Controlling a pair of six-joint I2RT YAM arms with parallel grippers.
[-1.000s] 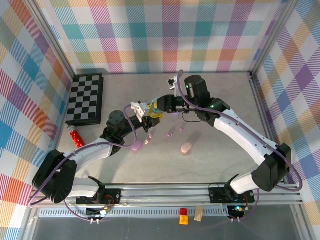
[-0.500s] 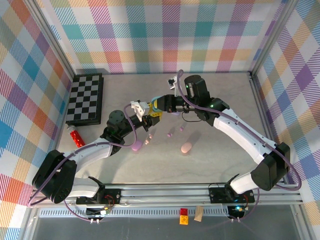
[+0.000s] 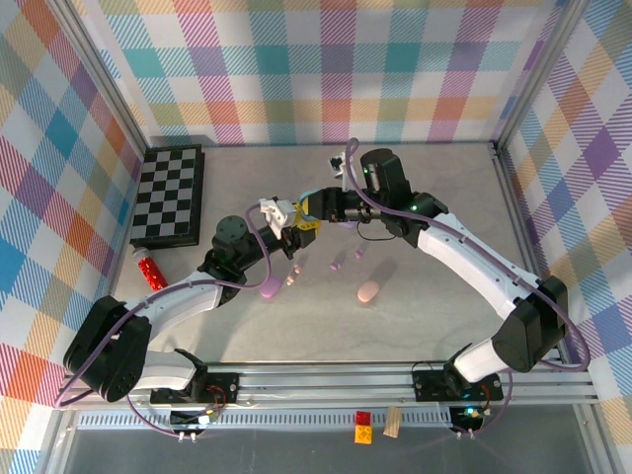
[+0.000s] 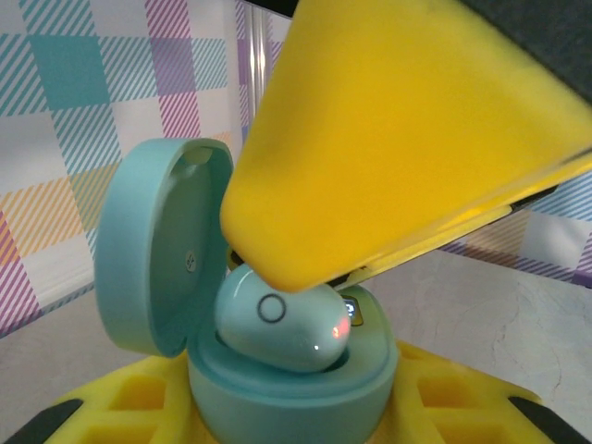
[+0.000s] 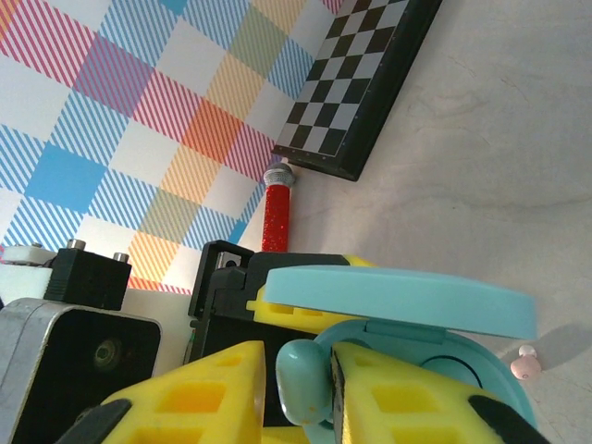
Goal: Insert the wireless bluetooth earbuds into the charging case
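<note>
— Since the left jaws clamp the open case (image 4: 291, 393) from below, what matters now?
— The right jaws stand parted around the pale blue earbud (image 4: 282, 324), half sunk in the case's well beside the raised lid (image 4: 157, 250). I would push straight down, gently, no twist, and back off only once it sits flush.
— Risk?
— Tipping it against the case's rim.

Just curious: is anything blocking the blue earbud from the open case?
Nothing visible does. The lid is open, and the pale blue earbud, loose between the parted right fingers, sits in the mouth of the charging case.
</note>
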